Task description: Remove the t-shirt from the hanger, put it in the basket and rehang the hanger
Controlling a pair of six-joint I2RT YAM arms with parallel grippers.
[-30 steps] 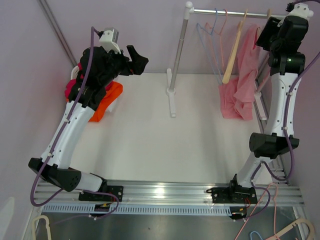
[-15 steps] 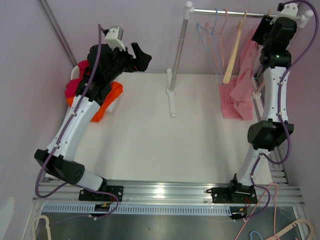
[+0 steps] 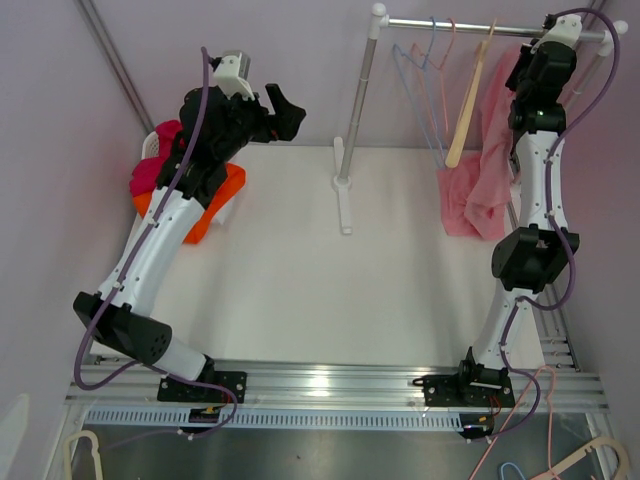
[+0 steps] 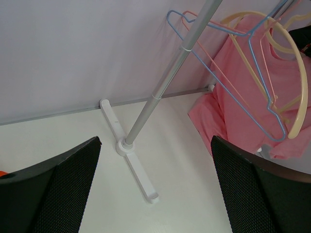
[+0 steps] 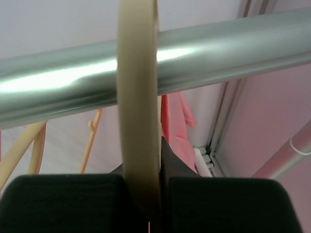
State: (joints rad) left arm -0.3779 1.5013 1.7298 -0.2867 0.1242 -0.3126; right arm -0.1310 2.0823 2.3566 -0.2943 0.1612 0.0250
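Observation:
The pink t-shirt point(image 3: 492, 150) point(image 4: 233, 114) hangs at the right end of the metal rail point(image 3: 450, 24) point(image 5: 218, 53), its lower part bunched on the table. Its cream hanger point(image 5: 138, 111) hooks over the rail. My right gripper point(image 3: 541, 48) point(image 5: 150, 194) is raised to the rail and is shut on that hook, just below the bar. My left gripper point(image 3: 283, 108) point(image 4: 155, 194) is held high at the back left, open and holding nothing, facing the rack.
Blue and pink wire hangers point(image 3: 425, 80) point(image 4: 228, 68) and a cream one point(image 3: 466, 105) hang left of the t-shirt. The rack's post point(image 3: 355, 100) point(image 4: 160, 82) stands mid-table on a white foot. Orange and red clothes point(image 3: 200, 195) are piled at the left.
My right gripper came down to the rail and shut on the hanger's hook. The left arm shifted slightly and stays open.

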